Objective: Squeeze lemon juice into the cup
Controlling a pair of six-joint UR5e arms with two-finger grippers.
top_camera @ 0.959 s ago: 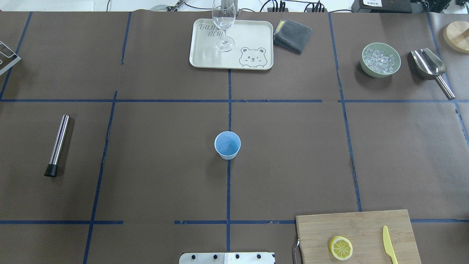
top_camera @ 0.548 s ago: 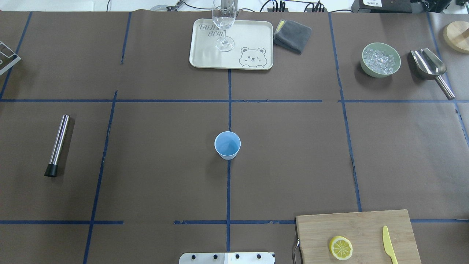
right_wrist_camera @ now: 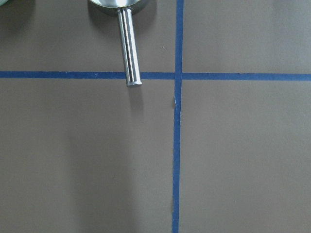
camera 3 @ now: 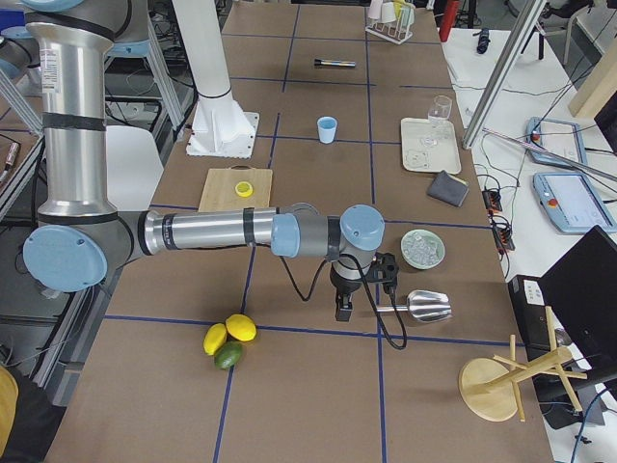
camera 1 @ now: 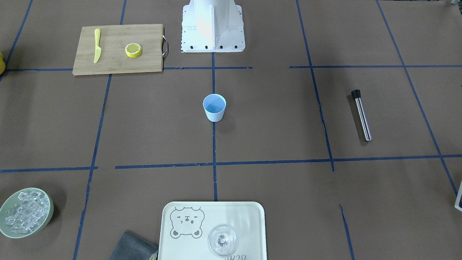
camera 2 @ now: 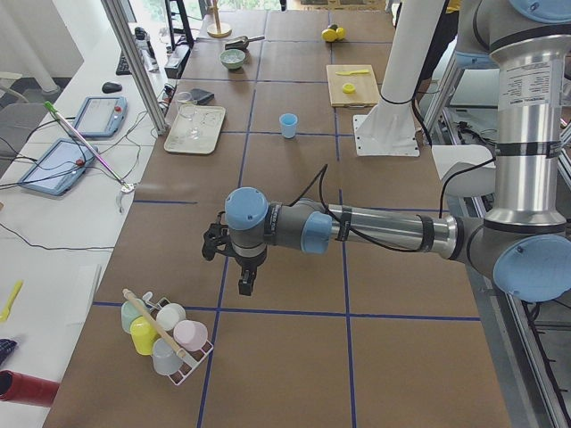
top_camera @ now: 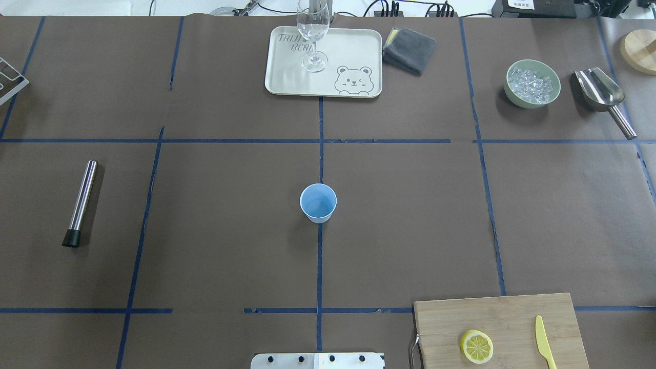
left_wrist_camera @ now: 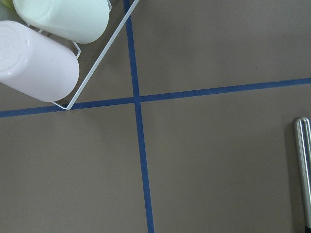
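Nothing is changing: the lemon [top_camera: 476, 347] is still lying lower right, well apart from the cup [top_camera: 318, 203]. The left fingers [camera 2: 244, 287] and right fingers [camera 3: 341, 311] are hanging far off, so squeezing is not starting yet. I cannot tell if they are spread.

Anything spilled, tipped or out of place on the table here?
Nothing stands out. The cup stands upright, the lemon lies flat on the board beside the knife, and the glass is upright on its tray.

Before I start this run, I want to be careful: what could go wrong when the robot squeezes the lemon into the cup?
The lemon slice lies flat on the board, so it may be hard to grip.
The knife lies on the same board and could be knocked.
The cup stands free, so a touch may tip it.
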